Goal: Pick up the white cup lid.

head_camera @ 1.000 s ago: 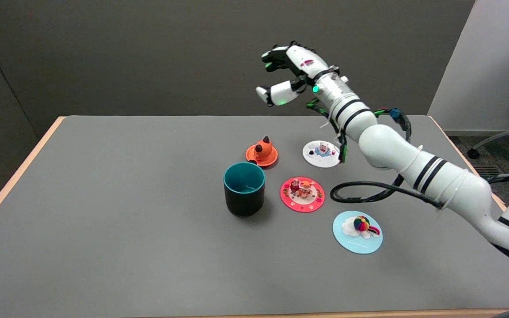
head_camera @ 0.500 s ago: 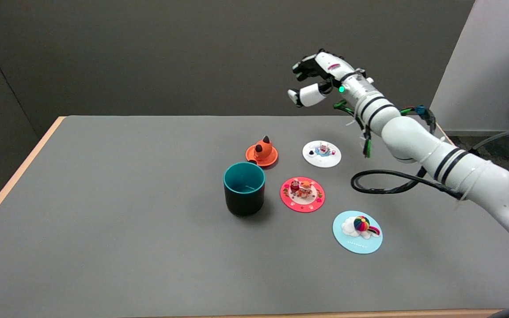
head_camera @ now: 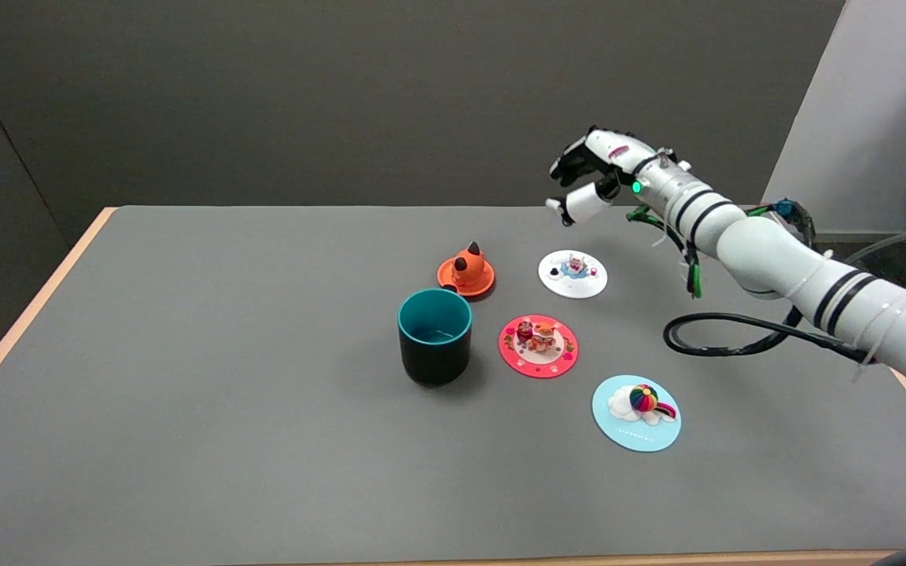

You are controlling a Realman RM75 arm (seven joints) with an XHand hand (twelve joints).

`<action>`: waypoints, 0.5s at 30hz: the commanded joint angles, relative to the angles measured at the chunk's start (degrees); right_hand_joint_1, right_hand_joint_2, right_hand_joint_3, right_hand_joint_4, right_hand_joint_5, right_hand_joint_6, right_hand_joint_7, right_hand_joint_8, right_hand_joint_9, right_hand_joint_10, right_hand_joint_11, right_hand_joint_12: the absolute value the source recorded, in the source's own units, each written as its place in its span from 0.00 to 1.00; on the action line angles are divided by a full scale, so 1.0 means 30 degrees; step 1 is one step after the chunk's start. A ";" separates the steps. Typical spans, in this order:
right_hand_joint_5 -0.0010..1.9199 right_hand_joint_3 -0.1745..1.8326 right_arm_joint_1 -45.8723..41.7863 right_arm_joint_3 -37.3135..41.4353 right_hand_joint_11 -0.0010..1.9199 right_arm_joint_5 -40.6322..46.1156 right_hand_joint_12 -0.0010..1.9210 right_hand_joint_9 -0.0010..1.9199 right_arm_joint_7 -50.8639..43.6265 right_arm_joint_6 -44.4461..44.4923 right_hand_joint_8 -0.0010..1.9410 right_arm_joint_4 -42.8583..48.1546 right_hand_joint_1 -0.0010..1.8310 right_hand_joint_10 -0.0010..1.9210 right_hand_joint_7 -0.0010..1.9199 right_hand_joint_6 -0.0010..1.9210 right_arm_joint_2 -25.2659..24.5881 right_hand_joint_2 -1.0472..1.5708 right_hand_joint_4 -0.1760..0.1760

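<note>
Nearest on the matte grey table (head_camera: 185, 393) lies a light-blue disc lid (head_camera: 636, 413) topped with a rainbow ball on a white cloud. Beyond it sits a pink-red lid (head_camera: 538, 346) with small figures, and to its left a smooth, dark cylindrical cup (head_camera: 435, 336) with a teal inside. Farther back are an orange lid (head_camera: 465, 273) with a fox-like knob and the white cup lid (head_camera: 572, 273) — flat, round, carrying tiny figures, lying untouched. Farthest, the right hand (head_camera: 591, 174) hangs in the air above the table's far edge, beyond the white cup lid and well apart from it — fingers loosely curved and parted from the thumb, holding nothing.
</note>
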 commanded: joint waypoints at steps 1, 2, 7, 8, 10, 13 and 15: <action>0.41 0.51 -0.1656 -0.0122 0.29 0.0222 0.18 0.38 -0.0344 -0.1572 0.12 0.0278 0.44 0.11 0.47 0.15 0.1270 0.61 0.19; 0.41 0.51 -0.1683 -0.0095 0.29 0.0195 0.18 0.38 -0.0356 -0.1651 0.12 0.0283 0.44 0.11 0.47 0.15 0.1278 0.61 0.20; 0.41 0.51 -0.1729 -0.0129 0.29 0.0141 0.18 0.38 -0.0417 -0.1780 0.12 0.0297 0.44 0.11 0.47 0.15 0.1491 0.62 0.20; 0.41 0.51 -0.1729 -0.0129 0.29 0.0115 0.18 0.38 -0.0417 -0.1845 0.12 0.0297 0.44 0.11 0.47 0.15 0.1517 0.62 0.20; 0.41 0.51 -0.1729 -0.0156 0.29 0.0095 0.18 0.38 -0.0417 -0.1971 0.12 0.0300 0.44 0.11 0.48 0.15 0.1537 0.62 0.21; 0.41 0.51 -0.1729 -0.0230 0.28 0.0095 0.18 0.38 -0.0417 -0.2051 0.12 0.0336 0.44 0.11 0.48 0.15 0.1537 0.62 0.21; 0.41 0.51 -0.1636 -0.0396 0.28 0.0088 0.18 0.38 -0.0417 -0.2051 0.12 0.0399 0.44 0.11 0.48 0.15 0.1530 0.62 0.20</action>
